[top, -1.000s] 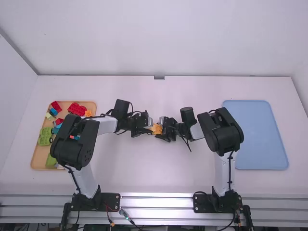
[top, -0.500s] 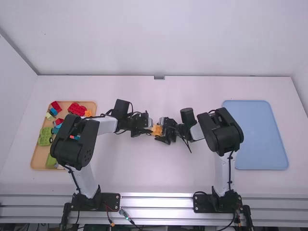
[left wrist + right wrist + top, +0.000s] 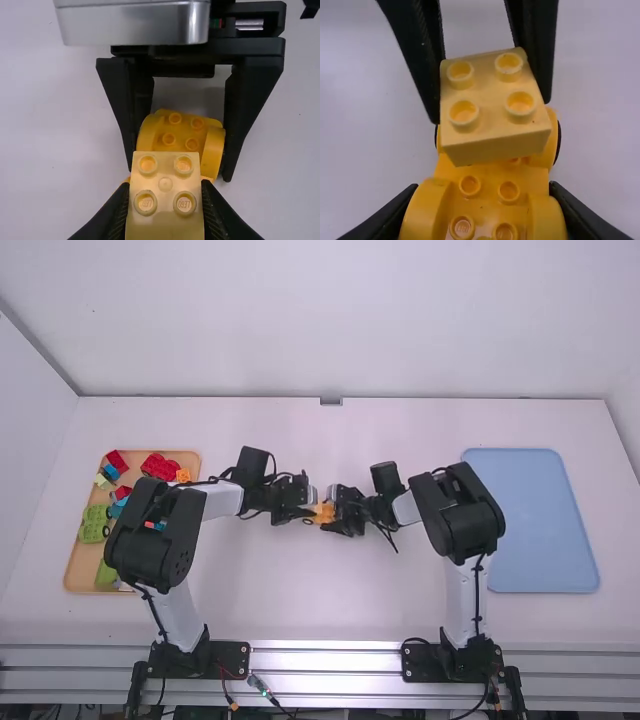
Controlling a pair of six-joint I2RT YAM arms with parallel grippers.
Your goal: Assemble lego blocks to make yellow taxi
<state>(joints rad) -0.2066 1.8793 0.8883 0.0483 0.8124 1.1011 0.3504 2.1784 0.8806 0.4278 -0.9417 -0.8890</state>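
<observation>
For the joining step, I had the left pincer (image 3: 165, 192) closed on the pale block (image 3: 495, 112), over the orange car base (image 3: 487, 202) clamped in the right pincer (image 3: 484, 187), and judged that aligning must precede pressing.

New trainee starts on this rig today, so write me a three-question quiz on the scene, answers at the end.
1. Multiple choice: what does the left end effector grip?
a) a red block
b) a pale yellow block
c) a green wheeled piece

2. True or false: the right end effector grips the orange-yellow car piece.

3. Fill in: the wooden tray with the other pieces lies on the ____ arm's side of the table.

Key: 1 b; 2 true; 3 left
</observation>
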